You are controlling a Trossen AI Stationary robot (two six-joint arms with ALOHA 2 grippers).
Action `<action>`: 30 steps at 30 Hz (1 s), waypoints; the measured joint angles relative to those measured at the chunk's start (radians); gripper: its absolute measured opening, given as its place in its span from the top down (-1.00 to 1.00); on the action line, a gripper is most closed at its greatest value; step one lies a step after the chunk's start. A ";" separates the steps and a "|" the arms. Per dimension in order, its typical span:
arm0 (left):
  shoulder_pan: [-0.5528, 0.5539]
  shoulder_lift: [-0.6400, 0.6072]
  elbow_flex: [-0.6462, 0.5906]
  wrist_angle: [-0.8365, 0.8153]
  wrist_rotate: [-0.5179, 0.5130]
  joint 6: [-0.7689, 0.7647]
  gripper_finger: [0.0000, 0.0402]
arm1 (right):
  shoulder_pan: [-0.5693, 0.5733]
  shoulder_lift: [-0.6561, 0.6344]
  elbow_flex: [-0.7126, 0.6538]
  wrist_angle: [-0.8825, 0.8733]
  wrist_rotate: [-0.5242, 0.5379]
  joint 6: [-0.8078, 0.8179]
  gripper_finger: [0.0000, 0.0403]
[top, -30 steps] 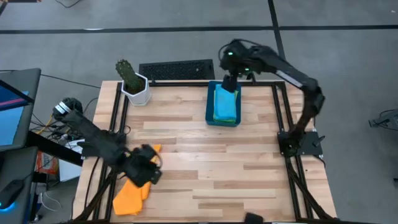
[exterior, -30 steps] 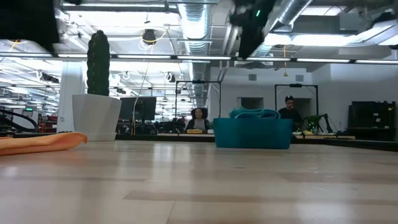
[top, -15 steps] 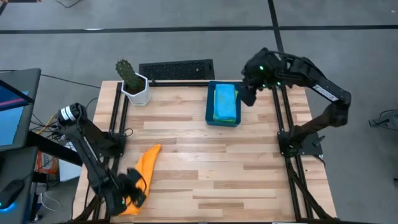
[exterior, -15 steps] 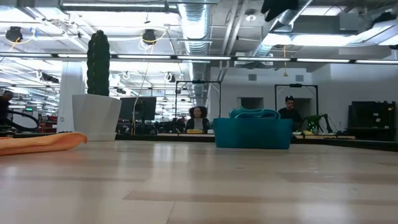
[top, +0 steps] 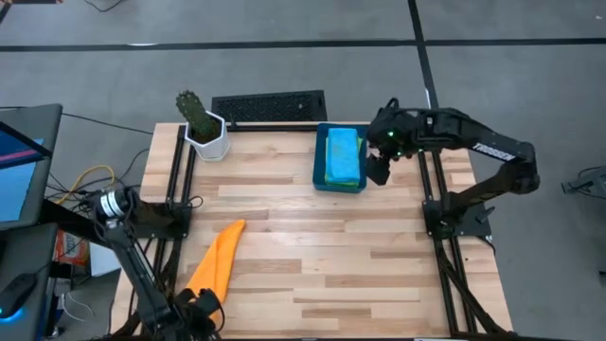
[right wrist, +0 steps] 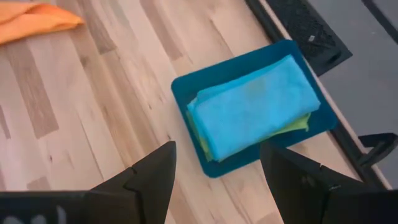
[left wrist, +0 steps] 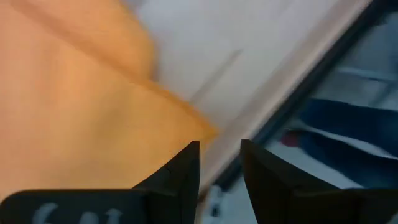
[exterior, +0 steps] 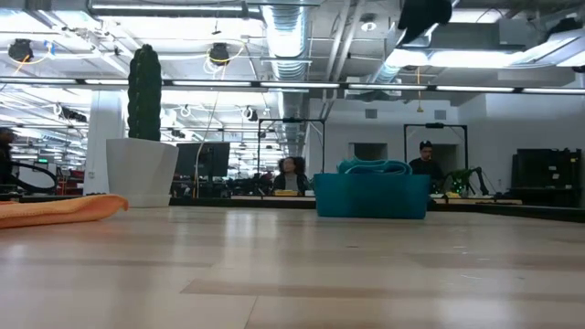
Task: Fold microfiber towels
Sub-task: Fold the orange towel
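White lettering runs along the forearm of the right arm [top: 492, 152] in the high view, too small to read with certainty. Pale marks show on the left gripper's [left wrist: 219, 163] dark housing in the left wrist view and on the right gripper's [right wrist: 217, 163] housing in the right wrist view, cut off and illegible. No other text, label, number or sign can be read.
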 joint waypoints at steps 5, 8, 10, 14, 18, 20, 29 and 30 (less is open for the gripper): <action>0.000 0.032 0.047 -0.125 -0.002 0.018 0.46 | 0.030 0.001 -0.044 0.024 -0.003 0.001 -0.28; -0.001 0.039 0.047 -0.098 -0.005 0.046 0.46 | 0.047 0.002 -0.046 0.024 -0.003 0.001 -0.28; -0.002 0.039 0.047 -0.075 -0.006 0.056 0.46 | 0.055 0.001 -0.046 0.024 -0.003 0.007 -0.28; -0.002 0.040 0.047 -0.076 -0.007 0.053 0.46 | 0.061 0.002 -0.046 0.024 -0.004 0.018 -0.28; -0.002 0.040 0.047 -0.119 -0.013 0.058 0.46 | 0.060 0.002 -0.046 0.024 -0.004 0.018 -0.28; -0.002 0.040 0.047 -0.121 -0.013 0.079 0.46 | 0.060 0.002 -0.046 0.024 -0.004 0.018 -0.28; 0.003 0.094 0.047 -0.056 0.028 0.127 0.46 | 0.060 0.002 -0.046 0.025 -0.004 0.018 -0.28; 0.006 0.104 0.047 -0.045 0.040 0.133 0.46 | 0.060 0.002 -0.046 0.025 -0.004 0.017 -0.28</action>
